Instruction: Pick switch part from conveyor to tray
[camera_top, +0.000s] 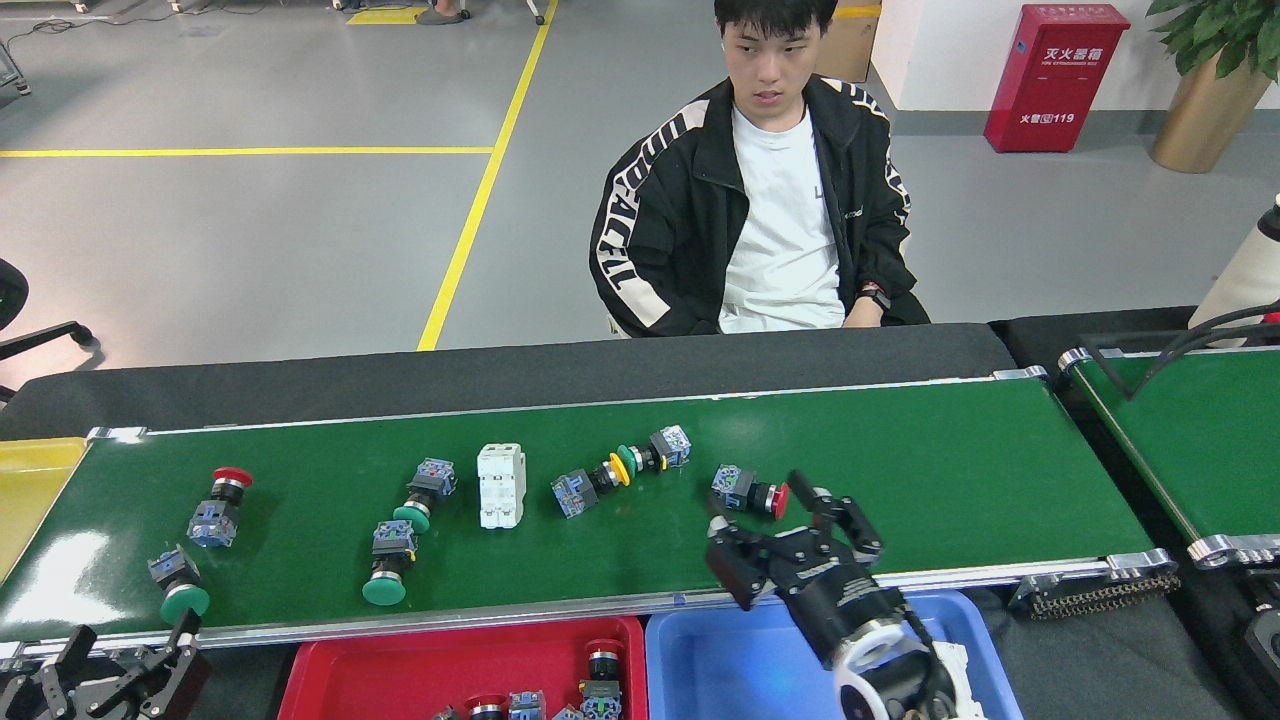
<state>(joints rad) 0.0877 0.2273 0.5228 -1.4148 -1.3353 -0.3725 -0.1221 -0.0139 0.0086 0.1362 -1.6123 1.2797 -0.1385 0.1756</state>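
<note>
The conveyor (950, 470) carries several switch parts in a loose row. Furthest right is a red-button switch (750, 490). My right gripper (785, 532) is open just in front of and slightly right of that switch, over the belt's near side, with nothing between its fingers. Left of it lie a yellow and green pair (620, 468), a white breaker (500, 485), two green-button switches (390, 560) and, far left, a red-capped one (218, 505) and a green one (175, 585). My left gripper (130, 648) is open and empty below the belt's left front corner.
A red tray (400, 665) holding several switch parts and a blue tray (720, 670) sit under the belt's near rail. A person sits behind the far side. A yellow bin (30, 480) is at the left end, a second green belt (1210, 440) at the right.
</note>
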